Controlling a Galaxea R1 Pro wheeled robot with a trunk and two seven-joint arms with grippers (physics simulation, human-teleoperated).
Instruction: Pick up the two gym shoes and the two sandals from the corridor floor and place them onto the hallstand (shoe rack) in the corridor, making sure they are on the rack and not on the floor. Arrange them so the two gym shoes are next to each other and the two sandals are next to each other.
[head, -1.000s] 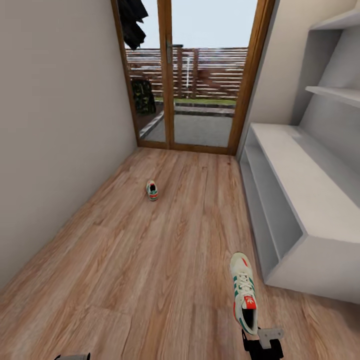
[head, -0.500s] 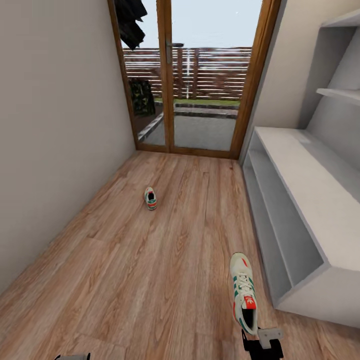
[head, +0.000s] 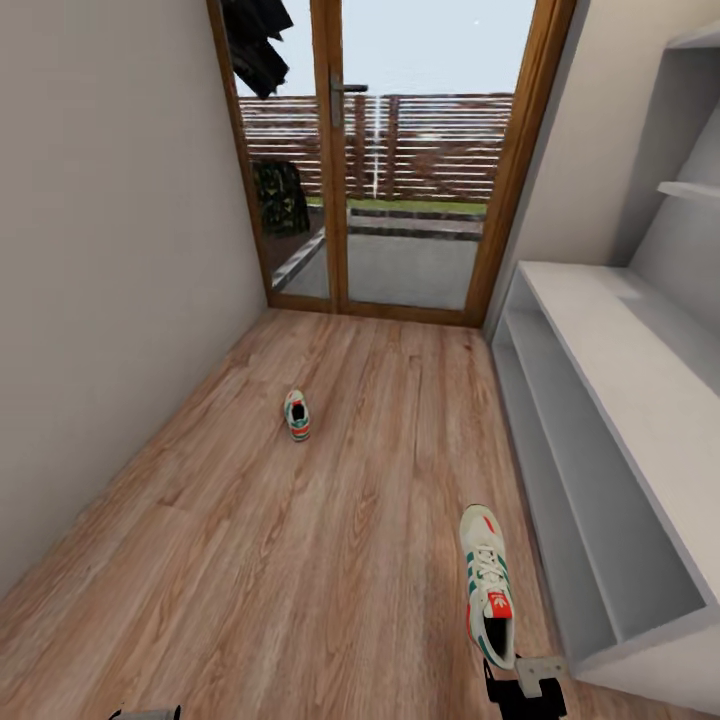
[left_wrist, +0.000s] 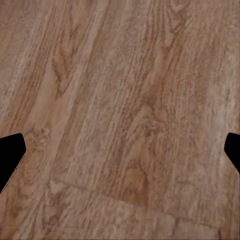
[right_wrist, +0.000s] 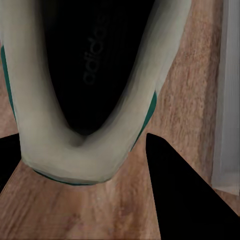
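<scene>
One gym shoe, white with green stripes and a red tongue patch, hangs over the corridor floor with my right gripper shut on its heel. In the right wrist view the heel rim sits between the dark fingers. The second gym shoe lies on the floor further ahead, towards the left wall. My left gripper is open over bare planks, with its fingertips wide apart. The hallstand runs along the right wall. The sandals are out of view.
A wood-framed glass door closes the corridor's far end. A plain wall bounds the left side. The hallstand's bench top and lower shelf hold nothing.
The whole view has shifted: the camera moved forward, so the far gym shoe and the hallstand look nearer. The held shoe keeps its place in front of me.
</scene>
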